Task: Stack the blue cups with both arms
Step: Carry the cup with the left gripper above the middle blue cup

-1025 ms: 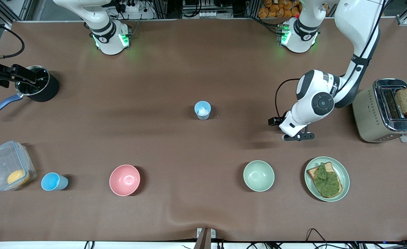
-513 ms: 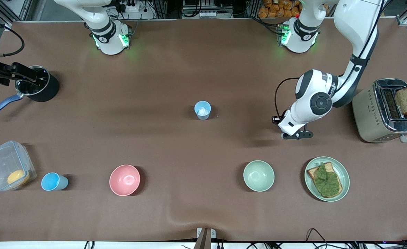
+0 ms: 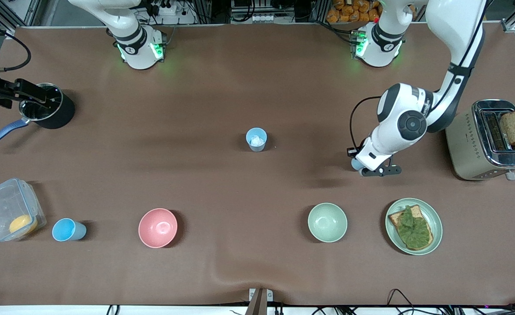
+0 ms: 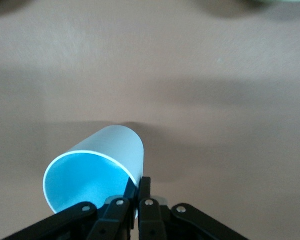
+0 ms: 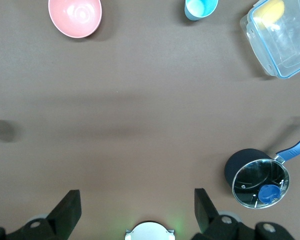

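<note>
Pinching one wall of a blue cup (image 4: 97,167) at the rim with the left gripper (image 4: 139,189), jaws clamped together on the thin plastic, one inside the mouth and one outside. Held toward the left arm's end of the bench (image 3: 222,78), near the toaster (image 3: 487,140) and the pale green bowl (image 3: 327,222); impossible to tell whether the base touches the bench or hangs just clear. Mouth up toward the wrist, narrow base down, long axis judged close to vertical. Best done by lifting straight up, keeping that axis plumb, since a one-wall pinch probably lets a light tumbler swing or flex. Then carrying across to the paler cup (image 3: 256,139) at mid-bench, upright, mouth up, white bits inside. Lining up the two axes before lowering, easing base into mouth, and letting go only once seated, as a skewed entry could tip the standing cup. Also a brighter cup (image 3: 68,229) by the bench's camera-side edge toward the right arm's corner, just beside a clear container (image 3: 12,209), mouth up, apparently the job for the right gripper (image 5: 137,212), waiting high over the bench with jaws wide apart and empty.
</note>
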Available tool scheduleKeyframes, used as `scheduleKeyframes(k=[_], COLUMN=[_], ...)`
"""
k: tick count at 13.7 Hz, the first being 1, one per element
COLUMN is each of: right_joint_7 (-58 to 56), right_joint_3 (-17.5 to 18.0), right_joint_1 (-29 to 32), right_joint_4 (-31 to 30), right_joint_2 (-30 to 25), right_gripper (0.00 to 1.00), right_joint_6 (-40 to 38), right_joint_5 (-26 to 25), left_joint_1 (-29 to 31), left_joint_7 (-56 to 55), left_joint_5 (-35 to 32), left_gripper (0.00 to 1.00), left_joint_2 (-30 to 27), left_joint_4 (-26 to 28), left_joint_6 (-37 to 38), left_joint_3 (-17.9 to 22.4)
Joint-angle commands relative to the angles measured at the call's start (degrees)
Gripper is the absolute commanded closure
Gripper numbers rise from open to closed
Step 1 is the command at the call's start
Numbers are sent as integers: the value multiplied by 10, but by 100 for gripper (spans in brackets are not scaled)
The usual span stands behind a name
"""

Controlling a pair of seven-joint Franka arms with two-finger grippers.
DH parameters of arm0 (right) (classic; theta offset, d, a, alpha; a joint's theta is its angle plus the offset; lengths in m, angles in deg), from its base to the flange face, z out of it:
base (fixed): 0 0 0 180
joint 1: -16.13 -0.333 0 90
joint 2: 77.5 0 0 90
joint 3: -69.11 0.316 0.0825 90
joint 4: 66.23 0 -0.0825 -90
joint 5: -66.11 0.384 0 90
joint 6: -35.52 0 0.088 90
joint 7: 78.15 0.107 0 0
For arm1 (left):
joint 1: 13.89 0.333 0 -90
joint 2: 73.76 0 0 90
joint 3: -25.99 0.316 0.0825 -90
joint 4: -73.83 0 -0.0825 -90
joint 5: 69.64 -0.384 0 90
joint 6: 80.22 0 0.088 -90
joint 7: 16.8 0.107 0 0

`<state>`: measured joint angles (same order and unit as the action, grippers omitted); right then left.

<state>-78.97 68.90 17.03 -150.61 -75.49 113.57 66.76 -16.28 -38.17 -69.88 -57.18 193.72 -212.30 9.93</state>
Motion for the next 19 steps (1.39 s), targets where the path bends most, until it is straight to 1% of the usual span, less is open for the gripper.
scheduleKeyframes(k=[1, 3, 4, 5, 7, 9, 11, 12, 13, 15, 16, 17, 19], right_joint_7=[-5, -8, -8, -7, -5, -6, -7, -7, -7, -7, -7, -6, -6], right_joint_3=[13, 13, 13, 13, 13, 13, 13, 13, 13, 13, 13, 13, 13], right_joint_1=[10, 11, 11, 9, 4, 4, 6, 6, 6, 6, 5, 5, 5], right_joint_4=[15, 15, 15, 15, 16, 16, 16, 16, 16, 16, 16, 16, 16], right_joint_2=[6, 6, 6, 6, 6, 6, 6, 6, 6, 6, 6, 6, 6], right_gripper=[0, 0, 0, 0, 0, 0, 0, 0, 0, 0, 0, 0, 0], right_joint_6=[-11, -11, -12, -15, -16, -16, -16, -16, -16, -16, -16, -16, -16], right_joint_5=[-5, -5, -5, -3, -3, -3, -3, -3, -3, -3, -3, -3, -3], left_joint_1=[-9, -17, -30, -37, -59, -83, -123, -140, -151, -182, -202, -227, -278], left_joint_7=[-2, -3, -9, -26, -67, -102, -141, -167, -189, -209, -211, -212, -213], left_joint_5=[15, 65, 87, 88, 82, 60, 21, 16, 16, 15, 4, -9, -11], left_gripper=[100, 100, 100, 100, 100, 100, 100, 100, 100, 100, 100, 100, 100], left_joint_2=[-59, -75, -77, -78, -76, -69, -46, -32, -26, -3, 14, 35, 76], left_joint_4=[-2, -12, -25, -36, -75, -114, -178, -201, -214, -247, -274, -303, -353], left_joint_6=[22, 31, 31, 39, 64, 94, 148, 168, 170, 190, 211, 232, 254], left_joint_3=[-12, -31, -41, -48, -67, -68, -67, -67, -67, -61, -56, -43, -3])
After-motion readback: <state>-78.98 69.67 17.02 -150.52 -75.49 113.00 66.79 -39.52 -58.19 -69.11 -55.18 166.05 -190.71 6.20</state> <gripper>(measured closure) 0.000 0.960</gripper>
